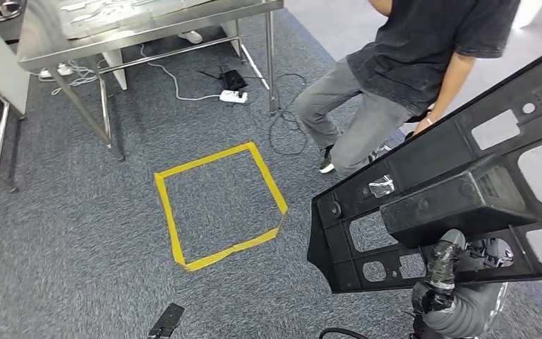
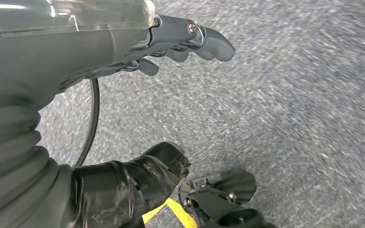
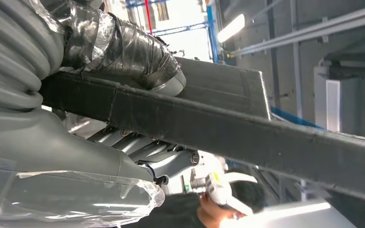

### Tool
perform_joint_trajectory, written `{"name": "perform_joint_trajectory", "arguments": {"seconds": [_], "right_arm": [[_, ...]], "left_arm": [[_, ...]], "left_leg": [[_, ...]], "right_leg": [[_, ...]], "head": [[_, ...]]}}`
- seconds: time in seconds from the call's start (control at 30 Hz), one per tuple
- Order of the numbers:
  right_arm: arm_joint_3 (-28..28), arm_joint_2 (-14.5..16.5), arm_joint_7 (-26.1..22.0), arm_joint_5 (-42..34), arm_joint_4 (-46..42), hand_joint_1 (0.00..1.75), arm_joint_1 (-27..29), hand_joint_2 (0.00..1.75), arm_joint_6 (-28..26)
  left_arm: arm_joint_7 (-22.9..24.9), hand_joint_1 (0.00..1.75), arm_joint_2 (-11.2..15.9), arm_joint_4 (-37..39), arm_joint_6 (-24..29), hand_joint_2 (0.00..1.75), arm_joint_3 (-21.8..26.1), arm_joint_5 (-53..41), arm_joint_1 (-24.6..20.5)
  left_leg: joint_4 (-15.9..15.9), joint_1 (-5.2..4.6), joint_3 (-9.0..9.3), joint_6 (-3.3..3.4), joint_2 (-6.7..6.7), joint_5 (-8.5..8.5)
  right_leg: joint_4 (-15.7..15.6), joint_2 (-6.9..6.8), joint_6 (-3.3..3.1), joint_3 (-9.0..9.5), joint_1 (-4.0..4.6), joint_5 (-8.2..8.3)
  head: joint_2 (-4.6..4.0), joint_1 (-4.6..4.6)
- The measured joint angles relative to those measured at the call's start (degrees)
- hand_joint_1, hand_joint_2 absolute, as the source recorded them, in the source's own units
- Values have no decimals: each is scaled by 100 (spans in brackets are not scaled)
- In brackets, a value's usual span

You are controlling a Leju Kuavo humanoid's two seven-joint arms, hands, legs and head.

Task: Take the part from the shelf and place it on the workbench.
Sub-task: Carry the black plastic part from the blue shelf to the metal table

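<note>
The part [image 1: 459, 183] is a large black plastic frame with cut-out windows, held up at the lower right of the head view. My right hand [image 1: 454, 282] grips its lower bar from beneath. In the right wrist view the taped thumb [image 3: 123, 57] lies over the part's bar [image 3: 247, 133] and the fingers [image 3: 161, 159] curl under it. The steel workbench [image 1: 148, 32] stands at the far left, well away from the part. My left hand [image 2: 76, 71] hangs over the grey carpet with fingers [image 2: 204, 42] spread, holding nothing.
A person [image 1: 409, 63] in a dark shirt and grey trousers sits close behind the part. A yellow tape square [image 1: 208, 158] marks the carpet ahead. A power strip [image 1: 233, 95] and cables lie by the workbench legs.
</note>
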Motion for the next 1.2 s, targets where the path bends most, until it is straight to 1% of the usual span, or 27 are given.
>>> {"name": "perform_joint_trajectory", "arguments": {"seconds": [0.03, 0.07, 0.13, 0.17, 0.2, 0.3, 0.33, 0.47, 0.6, 0.7, 0.73, 0.77, 0.8, 0.83, 0.87, 0.9, 0.93, 0.97, 1.0, 1.03, 1.07, 1.1, 1.13, 1.17, 1.2], "right_arm": [[0, 0, -18, -1, 4, 175, 2, 175, -1], [0, 0, -33, -2, 6, 175, 2, 175, 0], [0, 0, -53, -7, 6, 175, 2, 175, 1], [0, 0, -54, -14, 7, 175, 2, 175, 1], [0, 0, -53, -23, 8, 175, 3, 175, -1], [0, 0, -52, -78, 15, 175, 11, 175, -6], [0, 0, -52, -101, 19, 175, 14, 175, -7], [0, 0, -67, -209, 32, 175, 14, 175, 8], [0, 0, -103, -274, 39, 175, 13, 175, 41], [0, 0, -111, -304, 45, 175, 9, 175, 68], [0, -1, -113, -307, 48, 175, 9, 175, 76], [0, -1, -115, -311, 51, 175, 10, 175, 83], [0, -2, -119, -316, 55, 175, 10, 175, 86], [0, -2, -125, -324, 58, 175, 11, 175, 87], [0, -2, -129, -332, 63, 175, 13, 175, 87], [0, -2, -134, -340, 69, 175, 15, 175, 87], [0, -2, -135, -349, 77, 175, 18, 175, 87], [0, -2, -135, -358, 86, 175, 22, 175, 87], [0, -2, -135, -369, 93, 175, 24, 175, 87], [0, -2, -136, -381, 98, 175, 27, 175, 87], [0, -2, -137, -391, 103, 175, 28, 175, 88], [0, -2, -139, -399, 110, 175, 31, 175, 89], [0, -2, -143, -405, 114, 175, 34, 175, 90], [0, -2, -148, -409, 120, 175, 40, 175, 91], [0, -3, -154, -416, 124, 175, 47, 175, 93]], "left_arm": [[-3, 0, -2, 0, -1, 175, 1, 3, 4], [-7, 0, -3, 0, -3, 175, 1, 5, 7], [-20, 0, -1, 0, -12, 175, 2, 8, -2], [-29, 0, -1, 0, -18, 175, 3, 8, -8], [-37, 0, -4, 0, -27, 175, 4, 8, -10], [-49, 0, -16, 0, -48, 175, 5, 7, 7], [-51, 0, -15, 0, -52, 175, 6, 5, 9], [-50, 0, -5, 0, -142, 175, 8, -18, -4], [-43, 0, -6, 0, -172, 175, 8, -35, -14], [-42, 0, -5, 0, -145, 175, 8, -36, -16], [-42, 0, -10, 0, -142, 175, 8, -36, -14], [-42, 0, -16, 0, -141, 175, 8, -37, -12], [-42, 0, -22, 0, -141, 175, 8, -37, -13], [-42, 0, -28, 0, -142, 175, 8, -37, -15], [-42, 0, -29, 0, -142, 175, 8, -36, -20], [-42, 0, -29, 0, -143, 175, 8, -36, -22], [-41, 0, -30, 0, -145, 175, 8, -36, -21], [-39, 0, -30, 0, -149, 175, 8, -36, -17], [-36, 0, -31, 0, -154, 175, 8, -36, -14], [-32, 0, -32, 0, -158, 175, 8, -36, -13], [-29, 0, -31, 0, -161, 175, 8, -36, -14], [-26, 0, -28, 0, -162, 175, 8, -36, -18], [-23, 0, -24, 0, -163, 175, 8, -36, -21], [-20, 0, -20, 0, -164, 175, 8, -37, -21], [-15, 0, -18, 0, -165, 175, 8, -38, -20]], "left_leg": [[-201, -2, 104, 16, 4, 150], [-576, -9, 309, 49, 13, 352], [-1324, -46, 721, 139, 68, 594], [-1518, -68, 828, 174, 92, 619], [-1596, -77, 866, 175, 108, 613], [-1626, -66, 885, 95, 97, 642], [-1621, -70, 884, 93, 96, 634], [-1621, -73, 883, 144, 96, 628], [-1609, -83, 880, 176, 96, 617], [-1613, -112, 880, 271, 82, 602], [-1670, -86, 911, 306, 79, 625], [-1741, -61, 955, 327, 76, 654], [-1813, -34, 1001, 346, 72, 684], [-1865, -8, 1036, 358, 69, 710], [-1886, -7, 1050, 362, 61, 716], [-1888, -3, 1050, 362, 53, 718], [-1881, 3, 1048, 353, 40, 714], [-1866, 15, 1047, 334, 23, 704], [-1840, 38, 1047, 304, 4, 686], [-1798, 70, 1045, 262, -17, 659], [-1742, 100, 1038, 204, -38, 622], [-1672, 112, 1019, 144, -59, 582], [-1625, 113, 999, 88, -80, 552], [-1597, 105, 980, 46, -94, 535], [-1593, 100, 973, 17, -105, 532]], "right_leg": [[0, -30, 3, 8, 4, -6], [-1, -55, 11, 23, 7, -14], [0, -85, 46, 42, 19, -32], [-3, -93, 72, 46, 20, -37], [6, -100, 87, 45, 36, -51], [-1, -103, 20, 59, 57, -54], [-21, -100, 5, 68, 51, -40], [-84, -101, 63, 100, 54, -16], [-120, -100, 120, 117, 48, 1], [-172, -111, 223, 141, 15, 22], [-171, -112, 250, 146, 12, 16], [-135, -86, 266, 136, 18, -17], [-3, -41, 277, 80, 23, -107], [245, 11, 284, -39, 21, -247], [586, 59, 294, -207, 12, -419], [948, 82, 305, -395, -6, -573], [1229, 88, 319, -548, -26, -660], [1339, 90, 336, -620, -49, -641], [1243, 91, 356, -586, -70, -520], [961, 91, 380, -454, -94, -324], [601, 109, 416, -274, -116, -161], [290, 140, 423, -128, -124, -50], [103, 165, 395, -41, -127, -8], [50, 191, 347, -24, -116, -32], [66, 198, 274, -45, -100, -36]], "head": [[0, 1], [0, 1], [0, 2], [0, 0], [0, -1], [0, -3], [0, -3], [0, -2], [0, -2], [0, -8], [0, -9], [0, -3], [0, 4], [0, 16], [0, 27], [0, 31], [0, 35], [0, 34], [0, 35], [0, 37], [0, 40], [0, 56], [0, 64], [0, 73], [0, 80]]}}
